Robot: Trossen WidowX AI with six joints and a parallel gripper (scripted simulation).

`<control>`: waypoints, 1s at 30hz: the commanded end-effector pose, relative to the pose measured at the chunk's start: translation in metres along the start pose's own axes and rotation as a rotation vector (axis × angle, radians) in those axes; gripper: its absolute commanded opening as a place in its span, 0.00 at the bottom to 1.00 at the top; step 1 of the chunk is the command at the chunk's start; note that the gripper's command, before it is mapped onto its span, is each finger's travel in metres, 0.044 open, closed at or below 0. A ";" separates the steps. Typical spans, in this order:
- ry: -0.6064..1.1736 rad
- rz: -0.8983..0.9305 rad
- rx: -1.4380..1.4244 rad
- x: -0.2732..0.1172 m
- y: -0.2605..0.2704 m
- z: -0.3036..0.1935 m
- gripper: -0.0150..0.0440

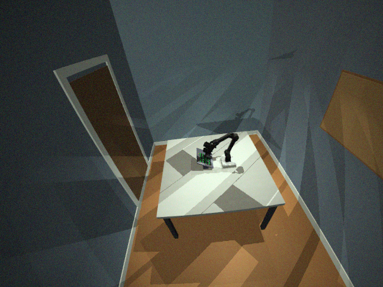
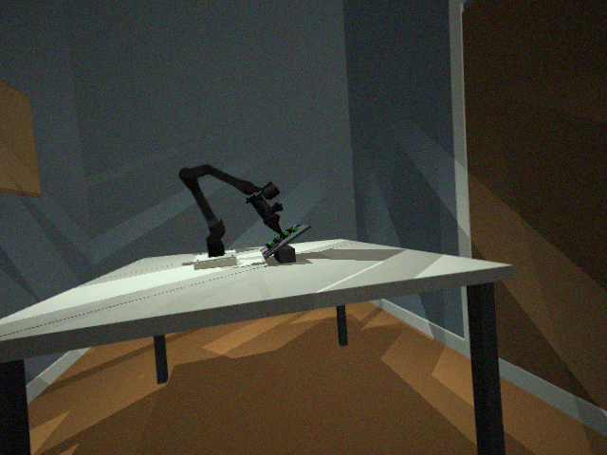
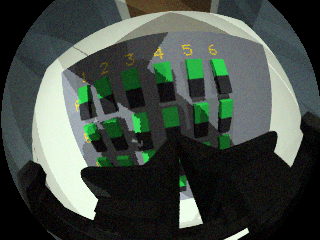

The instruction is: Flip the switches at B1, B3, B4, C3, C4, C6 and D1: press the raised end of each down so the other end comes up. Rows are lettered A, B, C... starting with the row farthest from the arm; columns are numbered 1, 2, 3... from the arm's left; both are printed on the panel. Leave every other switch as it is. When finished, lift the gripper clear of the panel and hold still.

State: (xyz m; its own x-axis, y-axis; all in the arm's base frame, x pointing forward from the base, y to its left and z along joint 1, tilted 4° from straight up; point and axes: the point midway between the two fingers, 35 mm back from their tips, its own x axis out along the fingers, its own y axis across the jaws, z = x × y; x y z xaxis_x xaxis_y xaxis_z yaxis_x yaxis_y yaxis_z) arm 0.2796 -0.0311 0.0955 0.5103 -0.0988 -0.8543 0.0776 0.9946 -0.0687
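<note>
I see a matt grey panel (image 3: 256, 74) carrying smooth green-and-black plastic-looking switches (image 3: 195, 78). The table (image 2: 342, 279) looks smooth and pale; the floor (image 1: 216, 259) reads as wood.

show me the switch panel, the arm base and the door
switch panel (image 2: 300, 228) exterior view, raised far edge
arm base (image 1: 228, 164) top view, pale mounting plate
door (image 1: 99, 111) top view, middle of the brown leaf
</note>
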 end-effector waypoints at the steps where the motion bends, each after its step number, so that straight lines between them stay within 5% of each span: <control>1: 0.000 0.003 -0.007 0.000 0.000 0.000 0.25; 30: 0.000 0.003 -0.007 0.004 0.000 0.000 0.25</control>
State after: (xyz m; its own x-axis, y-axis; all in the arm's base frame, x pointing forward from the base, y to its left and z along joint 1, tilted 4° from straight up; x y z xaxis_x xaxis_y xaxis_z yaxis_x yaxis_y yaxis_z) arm 0.2810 -0.0314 0.0922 0.5090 -0.0991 -0.8551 0.0776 0.9946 -0.0691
